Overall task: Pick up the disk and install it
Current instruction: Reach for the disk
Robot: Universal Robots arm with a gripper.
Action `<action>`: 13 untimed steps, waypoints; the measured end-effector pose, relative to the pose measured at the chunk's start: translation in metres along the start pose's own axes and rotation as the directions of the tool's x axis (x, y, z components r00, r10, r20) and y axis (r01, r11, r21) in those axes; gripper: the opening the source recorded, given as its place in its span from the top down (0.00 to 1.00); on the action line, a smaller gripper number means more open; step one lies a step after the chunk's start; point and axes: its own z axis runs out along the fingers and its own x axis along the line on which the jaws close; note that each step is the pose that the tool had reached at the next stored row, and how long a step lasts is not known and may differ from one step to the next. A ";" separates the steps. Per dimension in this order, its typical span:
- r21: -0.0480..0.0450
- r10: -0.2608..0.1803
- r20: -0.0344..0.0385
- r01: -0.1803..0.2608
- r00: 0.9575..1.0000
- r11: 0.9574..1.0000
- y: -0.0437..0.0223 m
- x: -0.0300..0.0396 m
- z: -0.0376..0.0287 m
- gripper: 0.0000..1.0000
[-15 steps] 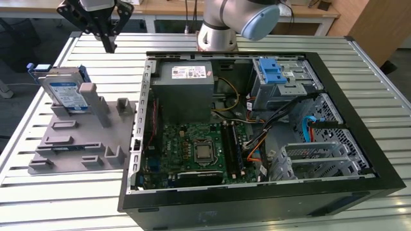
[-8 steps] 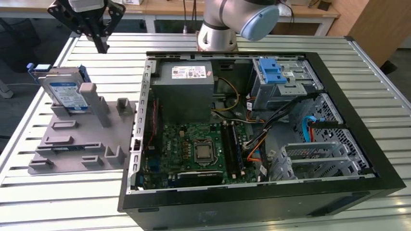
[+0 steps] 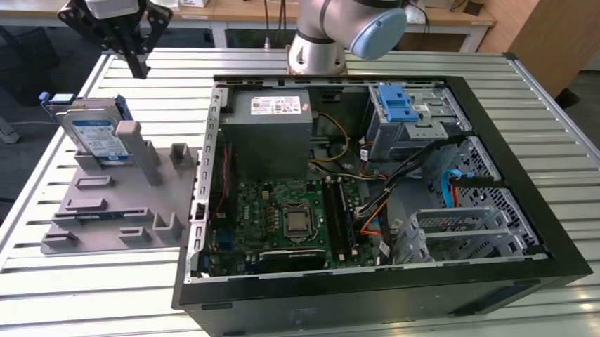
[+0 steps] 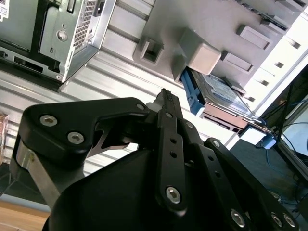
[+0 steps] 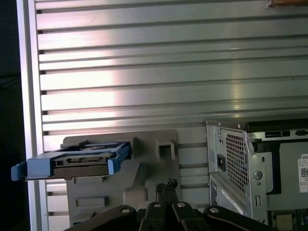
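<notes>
The disk (image 3: 98, 137) stands on edge in a grey holder (image 3: 112, 203) on the table, at the exterior view's left. Its blue-and-white label faces the camera and blue rails run along its sides. My gripper (image 3: 140, 69) hangs in the air above the disk, farther back on the table and apart from it. The fingertips are pressed together, shut on nothing. In the first wrist view the disk (image 5: 79, 161) sits beyond the shut gripper (image 5: 166, 185). In the second wrist view the disk (image 4: 221, 96) lies past the gripper (image 4: 166, 96) and beside a post of the holder (image 4: 199, 53).
An open computer case (image 3: 525, 168) lies at the exterior view's right. It holds a grey power-supply box (image 3: 272, 133), a motherboard (image 3: 291, 217) and a metal drive cage with a blue latch (image 3: 405, 105). The slatted metal table (image 3: 159, 77) runs under everything.
</notes>
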 end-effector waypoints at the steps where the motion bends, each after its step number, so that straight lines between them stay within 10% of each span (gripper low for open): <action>1: 0.000 0.000 -0.001 0.000 1.000 1.000 -0.0002 0.0016 0.0002 0.89; 13: 0.001 0.000 -0.013 0.000 1.000 1.000 -0.0016 0.0206 0.0022 0.89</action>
